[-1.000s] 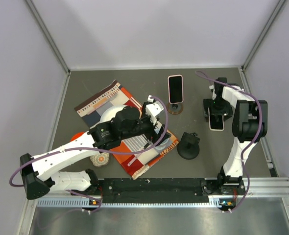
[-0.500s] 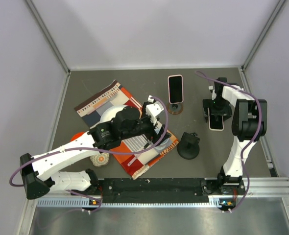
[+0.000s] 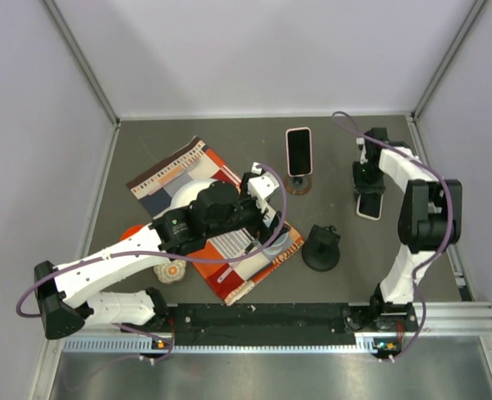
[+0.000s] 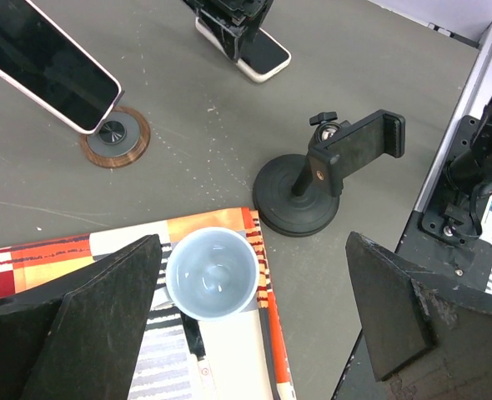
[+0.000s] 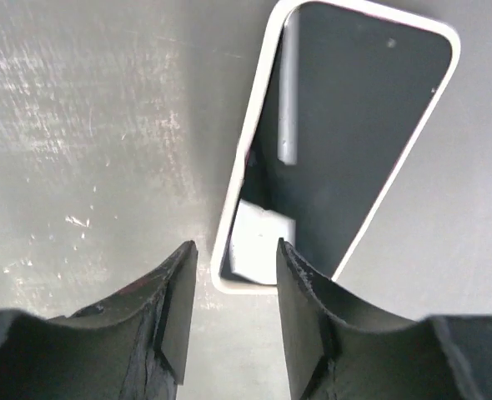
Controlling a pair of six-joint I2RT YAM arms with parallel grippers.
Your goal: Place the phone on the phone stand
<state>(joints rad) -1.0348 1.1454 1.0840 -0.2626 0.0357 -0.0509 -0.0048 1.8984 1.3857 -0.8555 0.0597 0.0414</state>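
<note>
The right gripper has shifted toward 12 o'clock over the white-cased phone, jaws now narrow, holding nothing. The phone lies ungrasped on the tabletop.

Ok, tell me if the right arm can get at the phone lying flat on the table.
Probably yes: the right gripper hangs just over the phone, jaws only partly open, with nothing in between.

A robotics lab test cell — bare pale walls box in a grey table, with a metal mounting rail behind the left end effector.
</note>
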